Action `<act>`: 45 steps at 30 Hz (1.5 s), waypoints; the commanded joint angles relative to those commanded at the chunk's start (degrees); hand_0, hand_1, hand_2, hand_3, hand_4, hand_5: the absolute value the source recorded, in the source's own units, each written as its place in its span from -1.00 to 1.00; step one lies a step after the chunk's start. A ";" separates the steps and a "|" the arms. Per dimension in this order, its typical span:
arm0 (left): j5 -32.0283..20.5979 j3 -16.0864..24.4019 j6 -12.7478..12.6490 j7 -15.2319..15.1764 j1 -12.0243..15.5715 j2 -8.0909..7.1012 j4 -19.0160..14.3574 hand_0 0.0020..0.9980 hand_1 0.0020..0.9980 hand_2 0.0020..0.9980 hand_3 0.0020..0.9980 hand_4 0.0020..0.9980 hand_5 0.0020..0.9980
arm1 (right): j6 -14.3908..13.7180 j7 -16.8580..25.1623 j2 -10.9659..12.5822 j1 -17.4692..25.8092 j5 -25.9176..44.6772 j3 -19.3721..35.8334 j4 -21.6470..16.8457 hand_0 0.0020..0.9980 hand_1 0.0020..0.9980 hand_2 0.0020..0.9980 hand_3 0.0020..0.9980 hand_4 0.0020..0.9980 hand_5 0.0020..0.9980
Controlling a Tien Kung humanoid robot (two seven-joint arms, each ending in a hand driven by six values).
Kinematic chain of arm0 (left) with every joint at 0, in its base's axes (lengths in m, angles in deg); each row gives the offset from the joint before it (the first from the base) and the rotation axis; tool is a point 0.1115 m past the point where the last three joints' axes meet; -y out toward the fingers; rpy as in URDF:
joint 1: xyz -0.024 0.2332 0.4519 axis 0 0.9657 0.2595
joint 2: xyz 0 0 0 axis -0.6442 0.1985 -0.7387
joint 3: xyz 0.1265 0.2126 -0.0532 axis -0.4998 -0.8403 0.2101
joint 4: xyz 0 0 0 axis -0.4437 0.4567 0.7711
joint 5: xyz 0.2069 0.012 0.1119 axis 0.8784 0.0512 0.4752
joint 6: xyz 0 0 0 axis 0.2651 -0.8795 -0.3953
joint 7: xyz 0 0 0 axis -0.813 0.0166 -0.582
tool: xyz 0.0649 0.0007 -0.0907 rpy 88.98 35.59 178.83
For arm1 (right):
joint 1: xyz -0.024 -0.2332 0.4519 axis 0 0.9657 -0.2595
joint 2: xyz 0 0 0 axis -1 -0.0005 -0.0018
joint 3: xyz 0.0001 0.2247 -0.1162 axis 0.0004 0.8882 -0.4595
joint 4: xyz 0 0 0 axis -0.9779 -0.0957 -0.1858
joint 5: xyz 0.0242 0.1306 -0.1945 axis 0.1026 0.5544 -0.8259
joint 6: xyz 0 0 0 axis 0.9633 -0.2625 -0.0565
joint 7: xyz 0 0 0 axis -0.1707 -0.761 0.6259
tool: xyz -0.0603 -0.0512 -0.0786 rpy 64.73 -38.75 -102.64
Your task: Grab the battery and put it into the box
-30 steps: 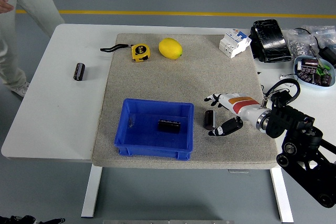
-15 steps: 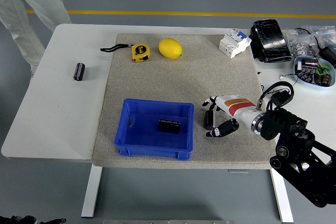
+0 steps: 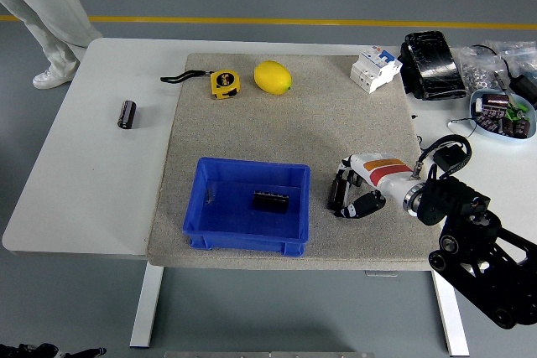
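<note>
Grey floor with a yellow line frames a white surface (image 3: pixel 92 199) topped by a beige mat (image 3: pixel 285 132). On the mat's right side the right hand (image 3: pixel 351 194) has just finished closing in: a second ago its fingers were spread on either side of the dark battery (image 3: pixel 337 191), and now they curl around it, thumb below and fingers above, so the hand looks clamped on the battery, which seems to rest on the mat beside the box. That suggests the grasp is made and the lift is the next step. The left hand is barely in view.

Immediately left of the hand sits the blue box (image 3: pixel 201 207), and it already holds one small black block (image 3: pixel 271 200) near its middle; the rest of its floor is bare. Farther out lie a lemon (image 3: pixel 272 77), a yellow tape measure (image 3: pixel 223 83) and a white breaker (image 3: pixel 374 67) along the mat's far edge. A second dark cylinder (image 3: pixel 127 113) lies on the bare surface at left. At the far right a light blue bowl (image 3: pixel 485 94) holds small dark cylindrical parts. A person's legs (image 3: pixel 46 14), top left, have moved further off.
</note>
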 joint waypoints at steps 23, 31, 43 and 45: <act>-0.93 -0.61 0.01 0.07 -0.20 -0.10 -0.07 0.58 0.61 0.67 0.39 0.54 0.34 | -0.41 0.03 0.90 -1.92 -0.29 3.05 -1.65 -0.39 -0.25 -0.15 -0.13 0.62 -0.75; -0.87 -0.52 0.07 0.14 -0.20 -0.18 -0.11 0.58 0.61 0.67 0.39 0.54 0.34 | -0.07 -0.12 1.52 -3.17 0.24 4.27 -4.97 -0.38 -0.24 -0.15 -0.13 0.54 -0.80; -0.30 -0.02 0.10 0.22 -0.22 -0.21 -0.11 0.58 0.61 0.67 0.40 0.54 0.34 | 1.32 -0.77 1.81 -5.88 2.80 1.25 -15.80 -0.35 -0.24 -0.14 -0.12 0.57 -0.77; -0.23 0.07 0.10 0.24 -0.19 -0.23 -0.12 0.58 0.61 0.67 0.40 0.54 0.34 | 1.45 -0.73 1.80 -6.73 3.45 -0.47 -16.82 -0.35 -0.24 -0.14 -0.12 0.57 -0.77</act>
